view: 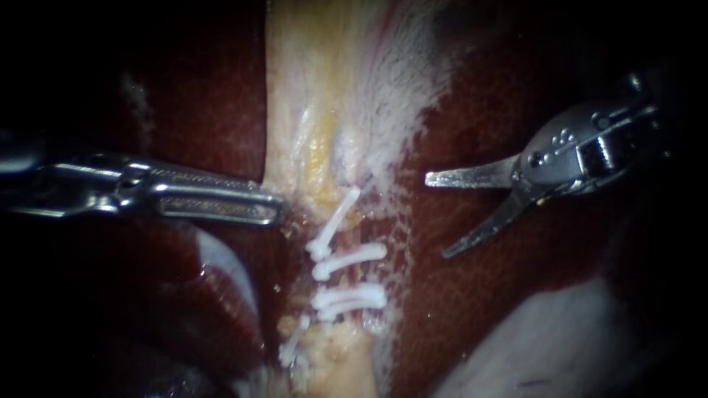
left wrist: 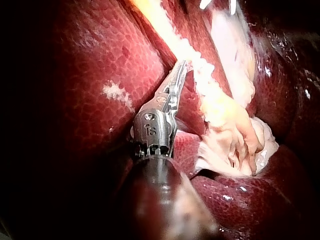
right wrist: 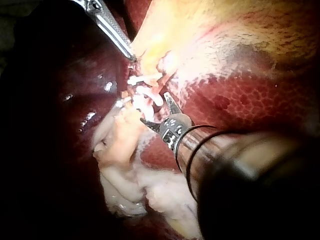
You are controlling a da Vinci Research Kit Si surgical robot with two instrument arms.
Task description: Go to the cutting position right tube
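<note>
A pale stalk (view: 335,284) runs down from the yellowish gallbladder (view: 324,88) between dark red liver lobes, and several white clips (view: 350,258) cross it. I cannot tell separate tubes within it. My right instrument (view: 436,216) comes in from the right with its two blades open, over the liver and well to the right of the clips, touching nothing. In the right wrist view its blades (right wrist: 156,111) gape just short of the clips (right wrist: 147,92). My left instrument (view: 274,211) is shut on the gallbladder's lower edge, left of the top clip; its jaws (left wrist: 177,75) lie along that pale tissue.
Liver (view: 479,295) surrounds the stalk on both sides. Pale fatty tissue (view: 560,339) lies at the lower right, and ragged white tissue (left wrist: 235,140) sits beside the gallbladder and stalk. A further clip (view: 292,345) sits low on the stalk.
</note>
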